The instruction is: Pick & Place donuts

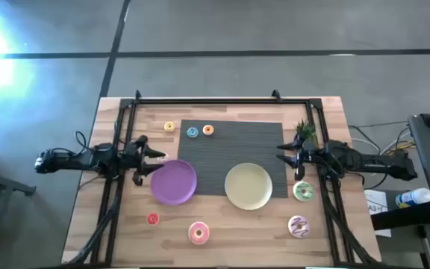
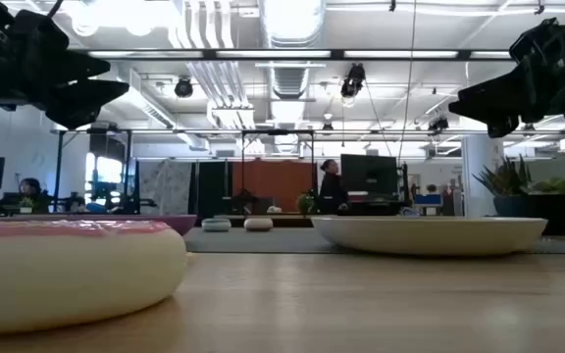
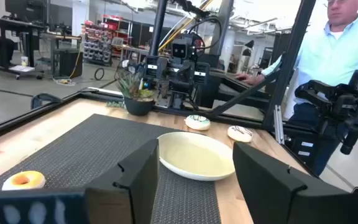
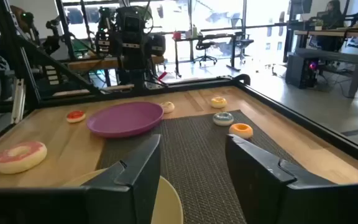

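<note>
Donuts not yet picked, both plates bare.
Left gripper (image 1: 157, 160) and right gripper (image 1: 281, 155) hover, fingers apart; a descent off-centre could push the pink donut (image 1: 198, 233) along the surface (image 1: 125, 232).

A mat (image 1: 230, 153) covers the table's (image 1: 118, 224) middle. Two plates sit at its front edge, one plate (image 1: 175, 182) left of the other plate (image 1: 248, 186). Three small donuts (image 1: 192, 132) line the back; four more donuts (image 1: 198, 233) lie along the front and right side.
</note>
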